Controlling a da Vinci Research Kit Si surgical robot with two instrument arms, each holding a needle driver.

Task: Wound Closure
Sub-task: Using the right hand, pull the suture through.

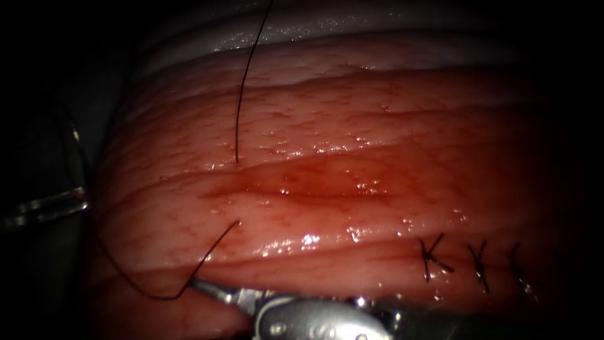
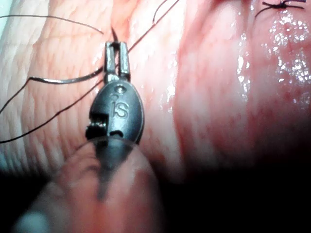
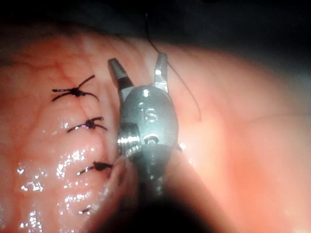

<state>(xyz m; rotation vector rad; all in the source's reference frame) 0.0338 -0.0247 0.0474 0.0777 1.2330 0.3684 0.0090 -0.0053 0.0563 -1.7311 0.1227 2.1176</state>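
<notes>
The tissue (image 1: 390, 126) has its cut (image 1: 314, 184) running across the endoscope view, wet with red fluid. My left tool (image 1: 78, 196) sits off the tissue's left end, jaws shut on the grey curved needle (image 1: 80, 157) near one end; the needle is outside the tissue. In the left wrist view the same jaws (image 2: 115, 46) grip the needle (image 2: 63, 80). Thread (image 1: 239, 94) leaves the tissue above the cut, re-emerges below it and loops (image 1: 141, 288) back to the needle. My right tool (image 1: 198, 286) lies at the near edge, jaws open (image 3: 138, 62) and holding nothing, with the thread beside its tip.
Three knotted stitches (image 1: 434, 258) close the right part of the cut, beside the right tool's shaft; they also show as dark knots (image 3: 73, 91). A pale pad (image 1: 264, 31) lies behind the tissue.
</notes>
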